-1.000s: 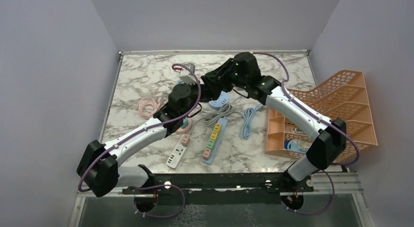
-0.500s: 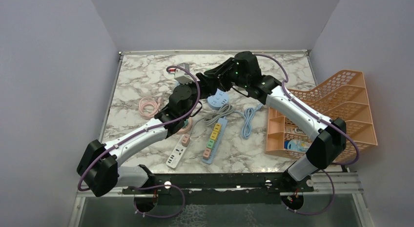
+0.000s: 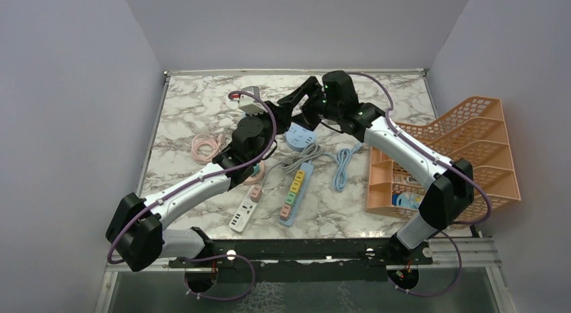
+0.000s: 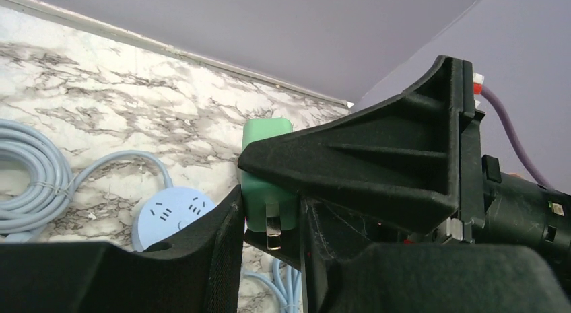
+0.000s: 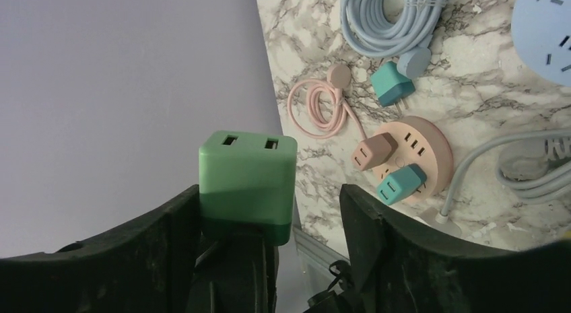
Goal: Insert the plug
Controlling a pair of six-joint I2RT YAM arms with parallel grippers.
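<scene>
- The green cube-shaped plastic plug (image 4: 269, 166) hangs in the air above the marbled desk (image 3: 202, 104). In the overhead view it is up and to the left of the round pale-blue plastic socket disc (image 3: 300, 135), resting on nothing.
- The left hand (image 4: 269, 225) is clenched on the plug: its two black fingers (image 4: 222, 246) press the cube's lower half from either side.
- The right hand (image 5: 271, 195) is spread wide around the same cube, grasping nothing. One finger is just beside the cube and the other is well apart from it.
- The plug's long axis runs from its two USB ports (image 5: 249, 142), which face the right wrist camera, to its metal prongs (image 4: 273, 229). The prongs stick out between the left fingers.
- The socket disc lies flat on the desk, slots up, below and to the left of the plug in the left wrist view. The left hand is the nearer one and the only one holding.
- Judgement: the disc looks the likely target, so the coming move turns on the prongs — they must face straight down at a pair of its slots. Whether they already do cannot be told.
</scene>
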